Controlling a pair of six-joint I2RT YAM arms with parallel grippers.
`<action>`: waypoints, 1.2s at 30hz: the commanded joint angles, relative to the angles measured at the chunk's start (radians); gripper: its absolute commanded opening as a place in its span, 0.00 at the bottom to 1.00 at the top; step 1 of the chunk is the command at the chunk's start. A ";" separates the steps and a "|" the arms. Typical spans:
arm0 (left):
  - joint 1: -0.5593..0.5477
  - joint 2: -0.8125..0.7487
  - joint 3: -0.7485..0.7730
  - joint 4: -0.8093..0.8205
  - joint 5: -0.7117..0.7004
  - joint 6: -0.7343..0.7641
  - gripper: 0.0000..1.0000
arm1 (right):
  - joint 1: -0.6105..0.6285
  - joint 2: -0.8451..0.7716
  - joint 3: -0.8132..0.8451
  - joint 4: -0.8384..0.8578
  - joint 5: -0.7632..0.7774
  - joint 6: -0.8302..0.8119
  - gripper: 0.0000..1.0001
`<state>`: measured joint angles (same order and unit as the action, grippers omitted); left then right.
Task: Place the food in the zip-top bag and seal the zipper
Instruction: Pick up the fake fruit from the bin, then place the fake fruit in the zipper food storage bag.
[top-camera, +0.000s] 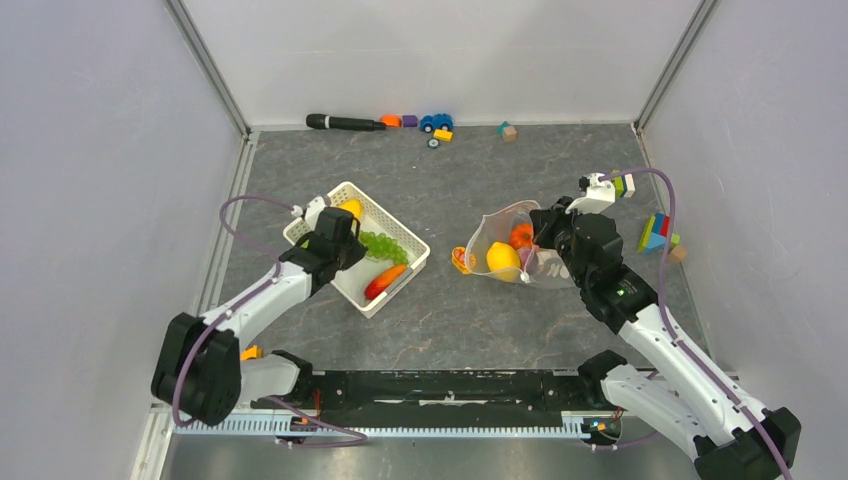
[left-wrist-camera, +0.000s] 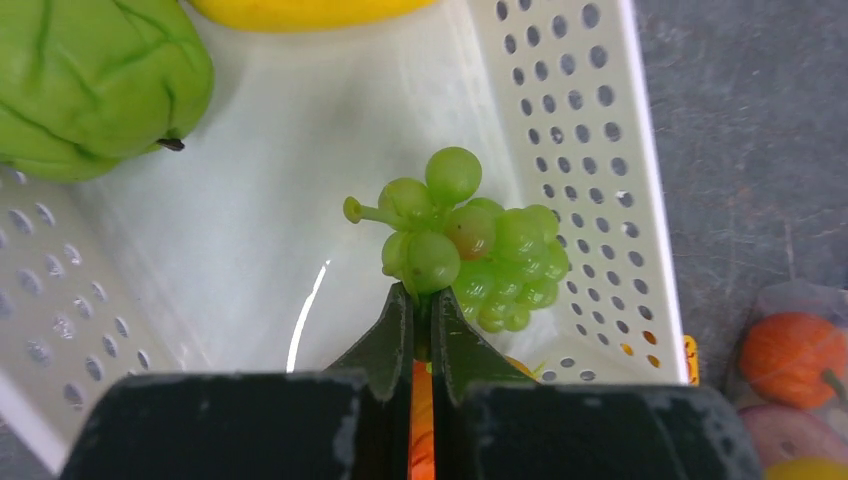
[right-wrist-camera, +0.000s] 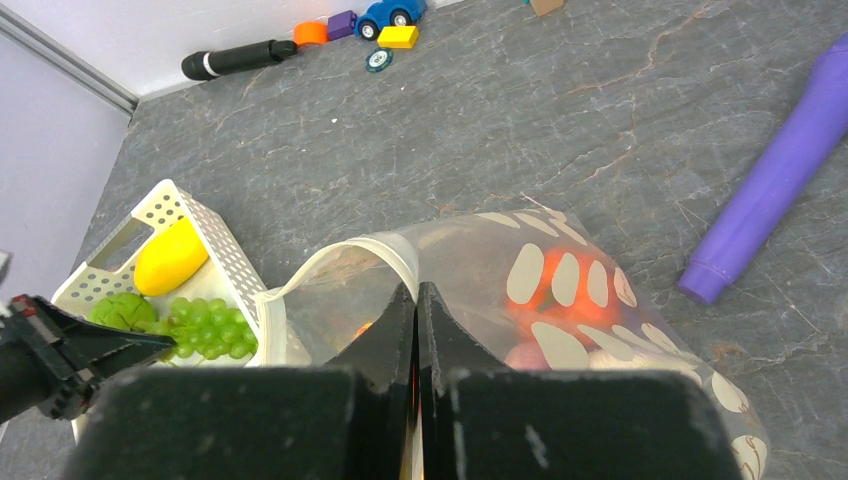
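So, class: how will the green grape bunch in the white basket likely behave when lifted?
Probably light: the grape bunch looks like small moulded plastic. It may swing or slip, since the left claw pinches only its edge. Knobbly shape, so unlikely to roll far.

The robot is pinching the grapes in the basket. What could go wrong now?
1. The left end effector is shut on only the near edge of the green grapes, so the bunch might slip out when it is lifted from the white basket.
2. The right end effector holds the zip-top bag open by a thin pinch of its rim. If that slips, the mouth could sag shut and the grapes might miss.
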<state>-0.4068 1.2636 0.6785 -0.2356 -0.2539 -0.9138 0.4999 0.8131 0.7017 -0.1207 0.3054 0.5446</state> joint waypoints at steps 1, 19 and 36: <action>0.002 -0.110 -0.015 -0.003 -0.087 0.046 0.02 | 0.002 -0.003 0.010 0.041 -0.014 0.006 0.00; 0.000 -0.304 -0.005 0.019 -0.047 0.092 0.02 | 0.001 -0.015 0.009 0.041 -0.032 0.011 0.00; 0.001 -0.455 0.028 0.011 -0.003 0.115 0.02 | 0.001 -0.025 0.010 0.041 -0.055 0.009 0.00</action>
<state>-0.4072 0.8661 0.6643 -0.2596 -0.2756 -0.8494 0.4999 0.8040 0.7017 -0.1215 0.2615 0.5522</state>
